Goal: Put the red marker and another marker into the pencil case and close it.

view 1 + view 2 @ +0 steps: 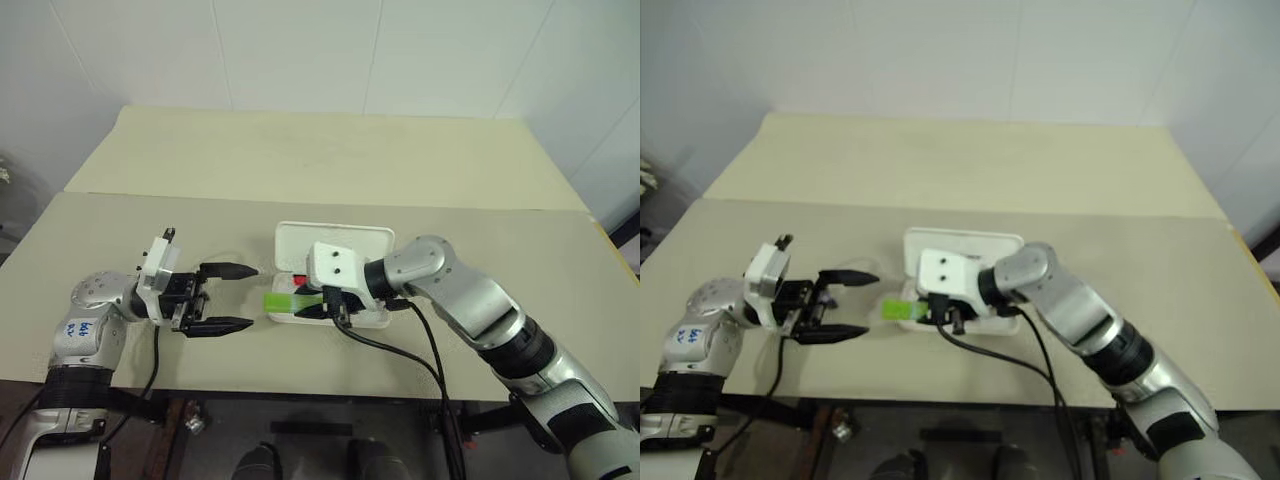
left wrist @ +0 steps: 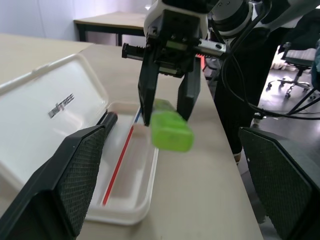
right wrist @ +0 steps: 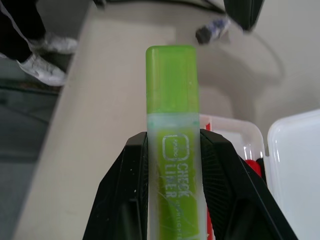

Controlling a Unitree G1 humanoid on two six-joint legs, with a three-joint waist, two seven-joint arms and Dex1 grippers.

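The green highlighter (image 1: 285,301) is held above the left end of the open pencil case (image 1: 335,242), its long axis roughly level and running left to right, capped end pointing toward the robot's left and jutting past the case's rim over the table (image 1: 300,160). The right end effector (image 2: 167,114) is clamped on it, the two fingers pressed against the flat sides of the barrel; in the right wrist view the printed barrel sits between the pads and the cap stands clear beyond them. The case lies with its lid folded back flat on the far side and its tray on the near side. The red marker (image 2: 107,120) lies in the tray at the end near the left end effector, mostly hidden; only a dark end and a touch of red show. The left end effector (image 1: 228,297) hovers just left of the case, fingers spread wide, holding nothing, pointing toward the case.
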